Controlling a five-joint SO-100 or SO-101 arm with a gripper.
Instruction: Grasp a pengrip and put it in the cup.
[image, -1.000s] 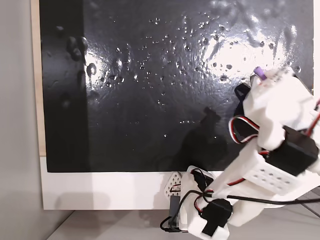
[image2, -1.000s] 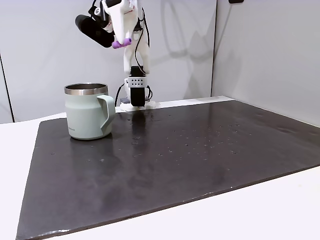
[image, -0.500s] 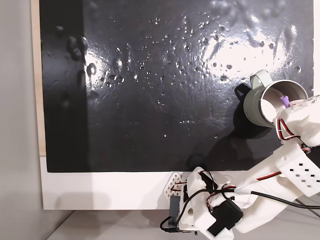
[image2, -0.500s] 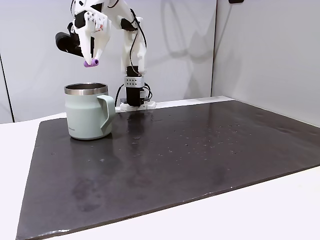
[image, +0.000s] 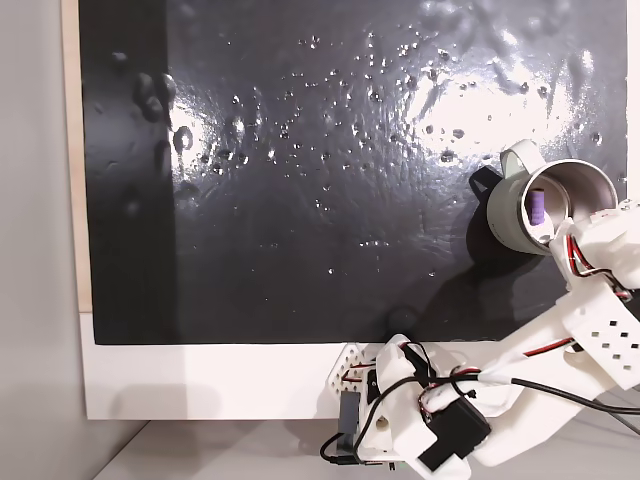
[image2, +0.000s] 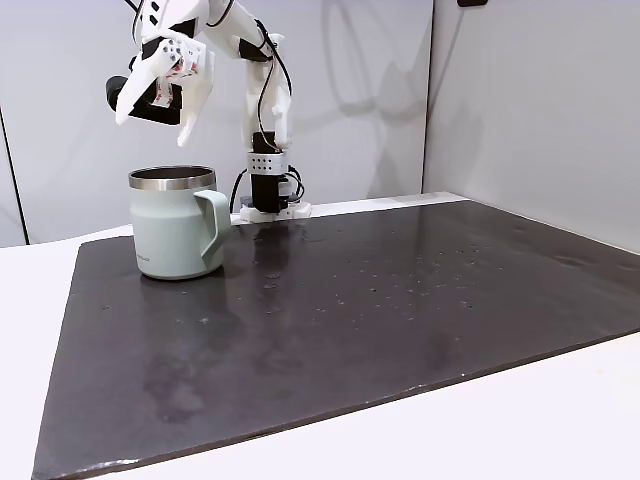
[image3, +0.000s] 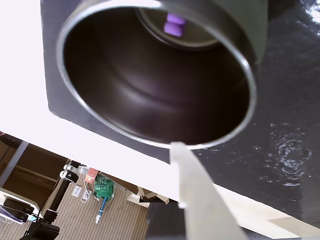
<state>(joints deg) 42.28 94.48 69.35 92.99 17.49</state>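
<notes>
Pengrip (image: 537, 207) is lying inside the cup (image2: 170, 235), straight below your gripper (image2: 156, 97), whose jaws are hanging spread and empty above the rim. In the wrist view it is resting on the steel bottom, so you are free to lift away.

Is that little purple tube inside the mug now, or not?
Inside. The purple tube lies in the mug, and the open fingers above hold nothing.
</notes>
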